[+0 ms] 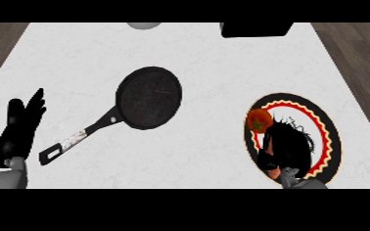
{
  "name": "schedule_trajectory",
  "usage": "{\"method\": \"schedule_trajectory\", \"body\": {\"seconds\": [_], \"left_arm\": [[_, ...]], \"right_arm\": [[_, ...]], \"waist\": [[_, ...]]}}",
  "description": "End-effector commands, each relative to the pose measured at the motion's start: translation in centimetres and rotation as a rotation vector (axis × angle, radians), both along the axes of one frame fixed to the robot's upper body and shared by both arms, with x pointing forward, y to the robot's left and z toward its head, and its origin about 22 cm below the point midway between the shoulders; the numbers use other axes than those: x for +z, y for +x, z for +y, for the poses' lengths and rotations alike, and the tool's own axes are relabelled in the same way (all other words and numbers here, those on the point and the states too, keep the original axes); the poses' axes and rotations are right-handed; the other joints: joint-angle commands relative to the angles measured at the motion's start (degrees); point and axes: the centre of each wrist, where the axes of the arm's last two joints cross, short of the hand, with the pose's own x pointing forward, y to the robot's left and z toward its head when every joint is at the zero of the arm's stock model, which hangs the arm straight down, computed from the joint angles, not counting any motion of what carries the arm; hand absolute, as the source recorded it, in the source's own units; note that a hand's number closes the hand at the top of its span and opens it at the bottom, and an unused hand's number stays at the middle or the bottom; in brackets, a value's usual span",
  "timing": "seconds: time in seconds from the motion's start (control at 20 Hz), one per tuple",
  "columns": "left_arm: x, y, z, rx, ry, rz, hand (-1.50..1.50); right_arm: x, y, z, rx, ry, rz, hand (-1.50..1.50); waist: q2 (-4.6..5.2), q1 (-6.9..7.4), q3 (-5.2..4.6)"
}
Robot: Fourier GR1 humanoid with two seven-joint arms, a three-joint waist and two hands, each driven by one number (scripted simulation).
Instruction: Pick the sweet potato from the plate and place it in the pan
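Observation:
A reddish-orange tomato (258, 121) lies on the left part of a round plate (329, 127) with a black rim and a red and yellow pattern, at the right of the counter. My right hand (288, 144) hovers over the plate's middle, just right of and touching or nearly touching the tomato; its dark shape blends with the plate. A black pan (149, 98) sits left of centre, empty, with its handle (76, 139) pointing to the lower left. My left hand (22, 125) rests open at the left edge, fingers up.
A black box-like object (256, 28) stands at the back right, and a grey round thing (144, 25) shows at the back edge. The white counter (209, 68) spreads between pan and plate, with wooden floor beyond both sides.

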Motion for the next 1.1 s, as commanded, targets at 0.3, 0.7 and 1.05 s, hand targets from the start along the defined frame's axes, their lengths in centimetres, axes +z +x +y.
{"method": "schedule_trajectory", "body": {"seconds": [0.3,0.7,1.05], "left_arm": [[0.7,0.6,-0.1,-0.012,0.004,0.009,0.00],[0.3,2.5,-1.7,-0.047,-0.003,-0.015,0.00],[1.2,1.7,-1.5,-0.083,-0.002,-0.032,0.00]], "right_arm": [[8.5,-7.9,12.5,0.042,0.006,-0.594,1.50],[9.9,-8.6,16.5,0.033,-0.008,-0.657,1.50],[10.0,-2.6,16.3,-0.045,0.112,-0.668,1.50]], "waist": [[0.58,1.03,0.83],[1.93,3.08,0.93],[2.17,5.14,1.03]]}}
